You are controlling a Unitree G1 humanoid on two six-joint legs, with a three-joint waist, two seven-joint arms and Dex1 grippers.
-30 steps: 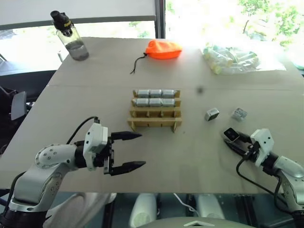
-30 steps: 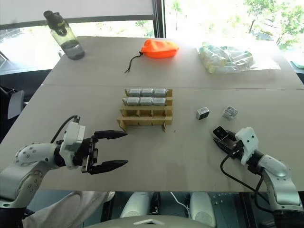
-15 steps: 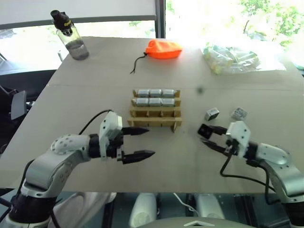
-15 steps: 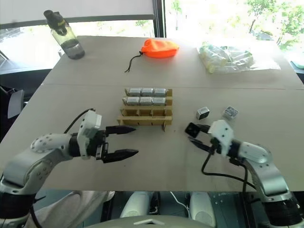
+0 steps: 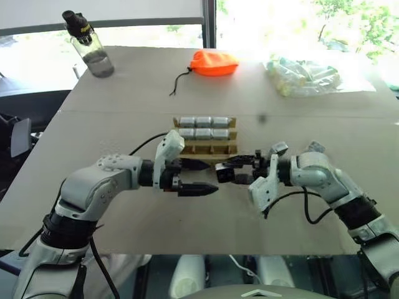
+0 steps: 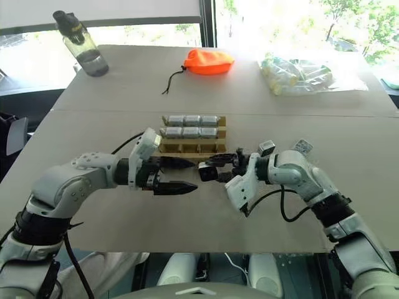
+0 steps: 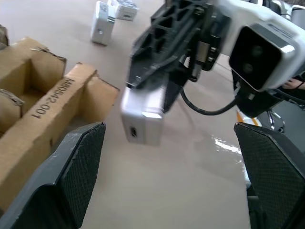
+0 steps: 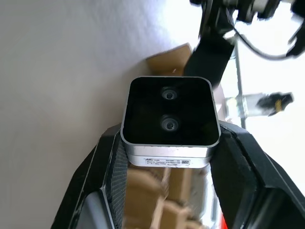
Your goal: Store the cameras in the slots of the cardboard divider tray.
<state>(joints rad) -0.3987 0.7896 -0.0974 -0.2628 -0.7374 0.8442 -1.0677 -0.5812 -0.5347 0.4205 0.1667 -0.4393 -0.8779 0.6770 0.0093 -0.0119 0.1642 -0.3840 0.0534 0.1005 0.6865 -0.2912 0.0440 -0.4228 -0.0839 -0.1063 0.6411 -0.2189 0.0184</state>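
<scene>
The cardboard divider tray [image 5: 205,148] stands mid-table; its two far rows hold three cameras [image 5: 204,122] each and its two near rows look empty. Just in front of the tray, my right gripper [image 5: 232,170] is shut on a silver camera [image 8: 169,119] with a dark lens face, held level and pointing left. My left gripper [image 5: 212,176] stands open right beside it, its fingertips pointing at that camera [image 7: 142,114] and just short of it. Two loose cameras [image 5: 278,148] [image 5: 315,147] lie on the table right of the tray.
At the table's far side stand a water bottle [image 5: 89,47] on the left, an orange pouch [image 5: 213,63] with a cord in the middle and a clear bag of pale items [image 5: 305,75] on the right. The table's near edge [image 5: 206,252] runs below both arms.
My right gripper has swung left from the table's right front with the camera, rolling over, to the tray's front. The left gripper has moved right and forward to meet it, staying open.
</scene>
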